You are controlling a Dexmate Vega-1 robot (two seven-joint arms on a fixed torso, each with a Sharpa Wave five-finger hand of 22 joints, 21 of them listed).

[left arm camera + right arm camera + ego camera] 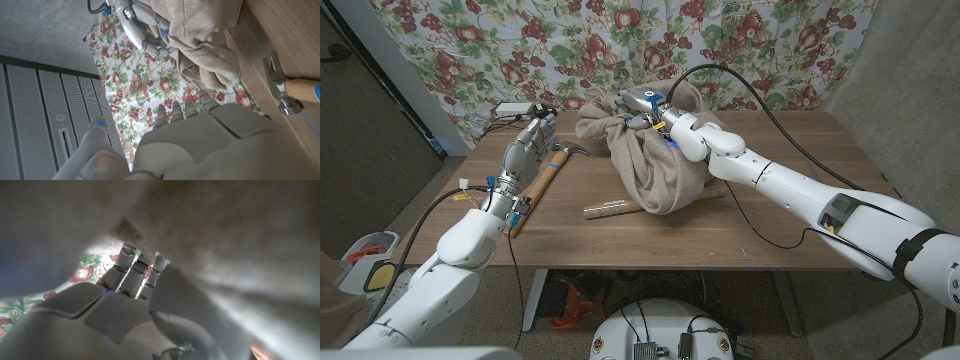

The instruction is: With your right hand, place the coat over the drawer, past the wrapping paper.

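**Coat held bunched at the back of the bench**

The right robot hand (653,112) grips the coat (655,160) near its top, fingers (131,273) buried in the beige cloth. In the right wrist view, folds of fabric close around those fingers on nearly every side. The coat hangs from that grip as a bunched, knotted mass; its lower part rests on the bench (740,235) near the middle, toward the far edge, just in front of the flowered curtain (520,45).

A clear tube (610,208) lies on the bench at the coat's near side, partly tucked under the hem. Whether the coat covers a drawer cannot be told; the cloth hides whatever is beneath it.

The left robot hand (528,143) holds nothing. It stands at the left of the bench with its fingers (172,111) reaching out straight and close together, pointing toward the curtain.

A hammer (545,182) with a wooden handle lies just beside the left robot hand, its metal head (276,85) toward the coat and a strip of blue tape on the handle. A white power strip (515,110) sits at the far left corner.
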